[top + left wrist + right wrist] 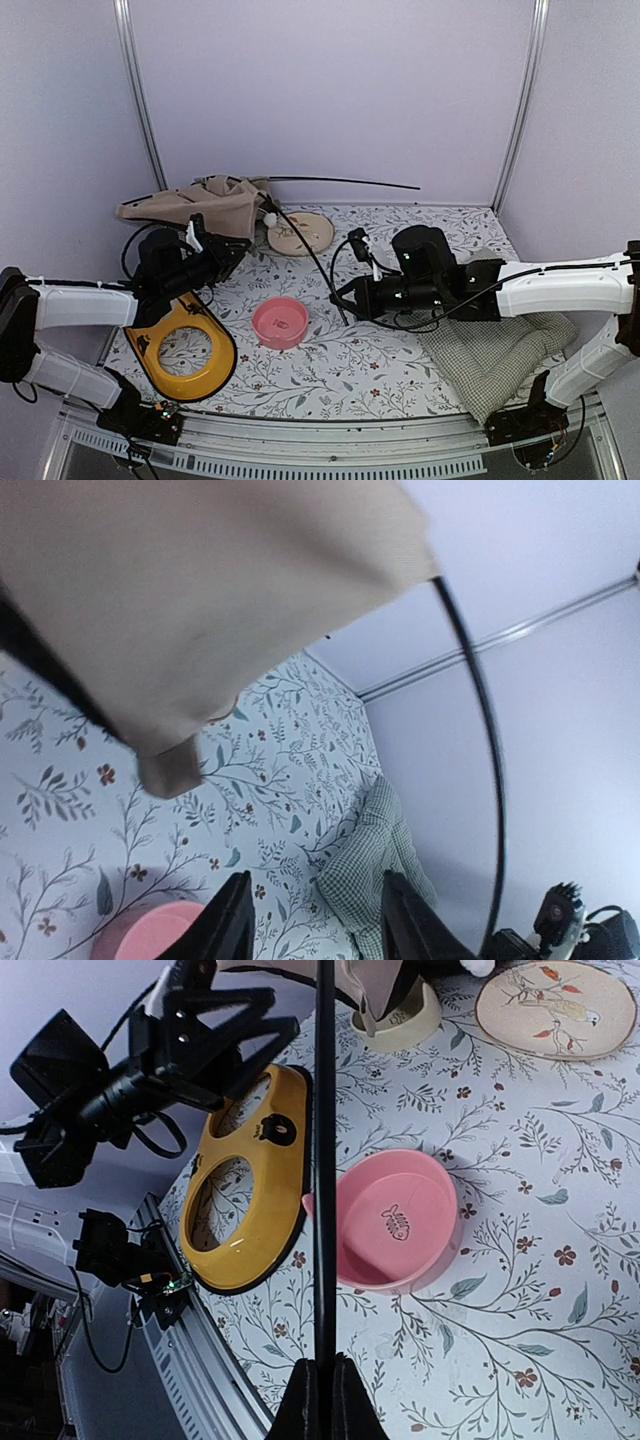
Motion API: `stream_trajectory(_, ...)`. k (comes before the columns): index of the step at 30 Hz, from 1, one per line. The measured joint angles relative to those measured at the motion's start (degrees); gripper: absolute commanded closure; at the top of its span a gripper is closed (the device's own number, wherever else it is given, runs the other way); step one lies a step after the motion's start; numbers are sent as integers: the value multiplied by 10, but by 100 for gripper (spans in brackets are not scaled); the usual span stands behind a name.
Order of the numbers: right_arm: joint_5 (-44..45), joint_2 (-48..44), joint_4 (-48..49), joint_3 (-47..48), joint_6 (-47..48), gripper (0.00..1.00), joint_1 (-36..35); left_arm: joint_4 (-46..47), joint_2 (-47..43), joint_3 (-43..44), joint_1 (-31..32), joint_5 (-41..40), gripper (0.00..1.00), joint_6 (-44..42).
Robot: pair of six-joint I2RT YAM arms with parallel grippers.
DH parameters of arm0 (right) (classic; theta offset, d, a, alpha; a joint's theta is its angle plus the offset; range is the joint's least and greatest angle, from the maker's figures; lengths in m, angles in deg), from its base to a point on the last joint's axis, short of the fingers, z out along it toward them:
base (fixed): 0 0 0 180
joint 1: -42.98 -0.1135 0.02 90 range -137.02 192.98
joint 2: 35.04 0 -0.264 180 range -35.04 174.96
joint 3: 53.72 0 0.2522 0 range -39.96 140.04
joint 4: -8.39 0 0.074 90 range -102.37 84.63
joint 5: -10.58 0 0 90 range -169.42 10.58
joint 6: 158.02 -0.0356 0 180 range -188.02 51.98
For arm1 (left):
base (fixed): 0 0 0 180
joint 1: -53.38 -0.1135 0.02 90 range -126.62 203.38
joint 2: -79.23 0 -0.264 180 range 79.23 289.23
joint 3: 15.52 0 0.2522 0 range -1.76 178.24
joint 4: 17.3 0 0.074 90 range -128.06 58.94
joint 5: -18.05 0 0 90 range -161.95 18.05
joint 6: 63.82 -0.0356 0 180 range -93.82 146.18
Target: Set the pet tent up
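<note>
pet tent is a collapsed beige heap at the table's far-left corner. One black pole arcs out of it toward mid-table, where the right gripper is clamped on it near the free end. The left gripper sits just beside the fabric, fingers apart, gripping nothing. Looks like the step is bowing that pole to lift the fabric: left should pinch the fabric edge as an anchor, then right feeds slowly along the pole so it doesn't spring loose or sweep the pink bowl and yellow bowl stand toward the near edge.
</note>
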Motion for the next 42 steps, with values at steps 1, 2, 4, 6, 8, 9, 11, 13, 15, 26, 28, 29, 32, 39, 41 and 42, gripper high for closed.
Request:
stream_trajectory(1, -5, 0, 0, 7, 0, 100, 1, 1, -2, -12, -7, 2, 49, 6)
stream_trajectory(2, -10, 0, -1, 15, 0, 100, 1, 5, -3, -28, -16, 7, 45, 16)
stream_trajectory(4, -19, 0, -1, 28, 0, 100, 2, 11, -2, -54, -31, 12, 39, 32)
stream_trajectory(6, -31, 0, -1, 42, -1, 100, 2, 26, 3, -67, -41, 18, 36, 47)
stream_trajectory(8, -46, 0, -1, 54, -2, 100, 2, 55, 14, -70, -46, 26, 34, 59)
stream_trajectory(9, -50, 0, -2, 59, -3, 100, 2, 73, 22, -71, -49, 29, 33, 66)
stream_trajectory(11, -62, 1, -4, 68, -5, 100, 2, 119, 41, -73, -57, 37, 33, 85)
stream_trajectory(13, -75, 3, -4, 78, -9, 100, 2, 173, 64, -77, -68, 41, 33, 106)
stream_trajectory(15, -84, 6, -4, 85, -14, 100, 2, 219, 86, -85, -77, 42, 34, 128)
stream_trajectory(26, -118, 29, -3, 117, -31, 100, 3, 478, 207, -125, -95, 23, 50, 259)
stream_trajectory(28, -120, 32, -2, 121, -34, 100, 3, 505, 217, -132, -96, 10, 51, 280)
stream_trajectory(29, -122, 34, -1, 123, -36, 100, 3, 508, 222, -135, -96, 5, 53, 290)
stream_trajectory(32, -125, 37, 1, 124, -41, 100, 3, 510, 243, -139, -97, -6, 55, 316)
stream_trajectory(39, -130, 43, 4, 125, -45, 100, 3, 510, 287, -139, -97, -29, 59, 369)
stream_trajectory(41, -130, 43, 5, 126, -45, 100, 3, 510, 289, -138, -97, -35, 60, 378)
stream_trajectory(42, -131, 43, 5, 126, -45, 100, 3, 510, 289, -137, -97, -39, 60, 381)
